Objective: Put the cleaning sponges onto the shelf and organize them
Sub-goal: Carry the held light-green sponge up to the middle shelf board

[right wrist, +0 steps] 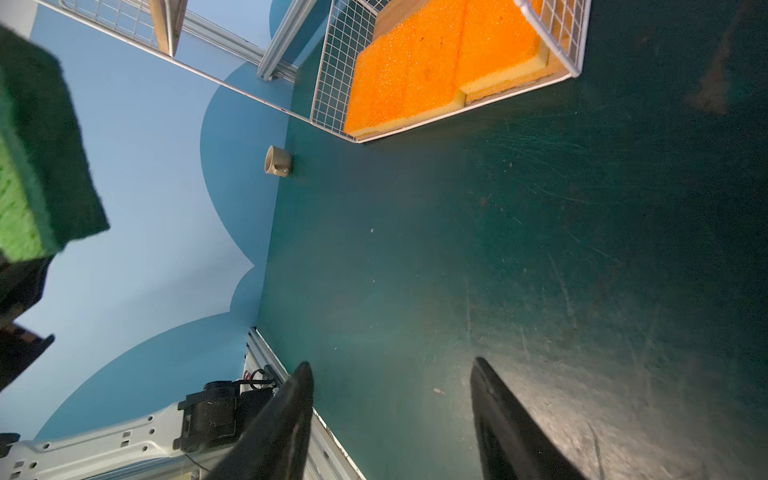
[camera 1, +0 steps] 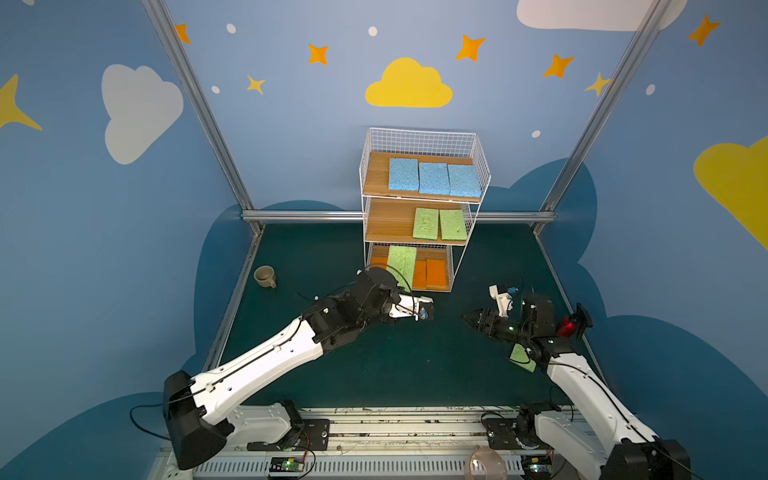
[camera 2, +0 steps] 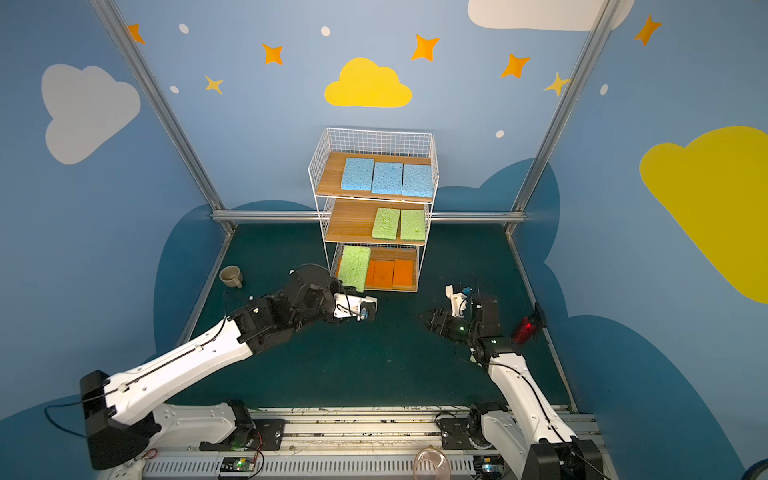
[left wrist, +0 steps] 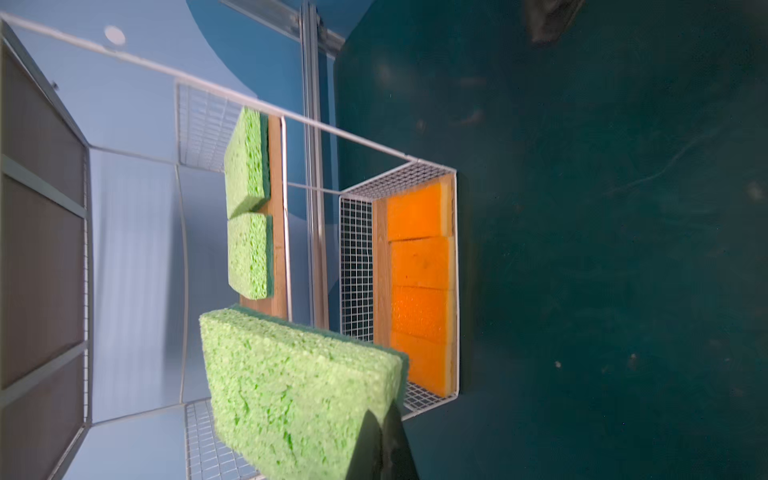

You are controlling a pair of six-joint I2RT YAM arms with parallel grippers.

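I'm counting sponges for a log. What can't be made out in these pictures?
Loose green sponge: in a top view, mostly covered by the right arm.
Left pincer: in both top views, hidden behind its wrist; wrist view shows one dark finger on the held sponge.
Orange sponges: top views, partly behind the held sponge.
Clear roll: cut by the bottom edge.

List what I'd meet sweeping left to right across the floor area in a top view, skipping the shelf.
mug → held green sponge, in front of the bottom tier → right gripper, open and empty → loose green sponge, partly hidden.
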